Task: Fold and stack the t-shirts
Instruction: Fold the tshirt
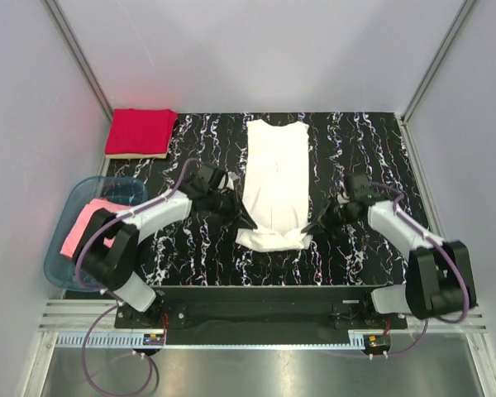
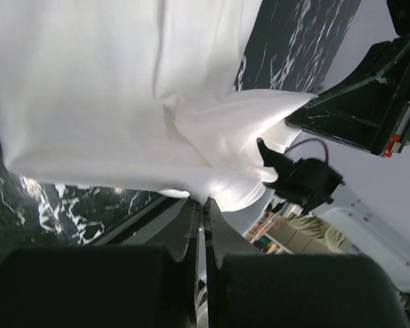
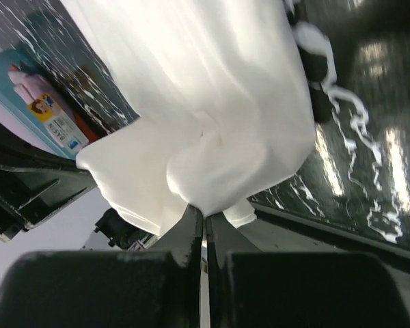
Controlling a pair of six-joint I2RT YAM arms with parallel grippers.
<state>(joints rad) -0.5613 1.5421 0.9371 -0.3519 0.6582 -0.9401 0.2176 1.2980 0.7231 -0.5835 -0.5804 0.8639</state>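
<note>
A white t-shirt [image 1: 274,182], folded lengthwise into a narrow strip, lies in the middle of the black marbled table [image 1: 355,256]. My left gripper [image 1: 246,222] is shut on the shirt's near left corner [image 2: 212,188]. My right gripper [image 1: 312,225] is shut on the shirt's near right corner [image 3: 212,205]. Both corners are pinched and lifted slightly, and the cloth bunches at the fingertips. A folded red t-shirt [image 1: 140,132] lies at the far left corner of the table.
A clear blue plastic bin [image 1: 87,236] with a pink garment [image 1: 83,227] inside stands on the table's near left corner. Grey walls and metal frame posts close in the back and sides.
</note>
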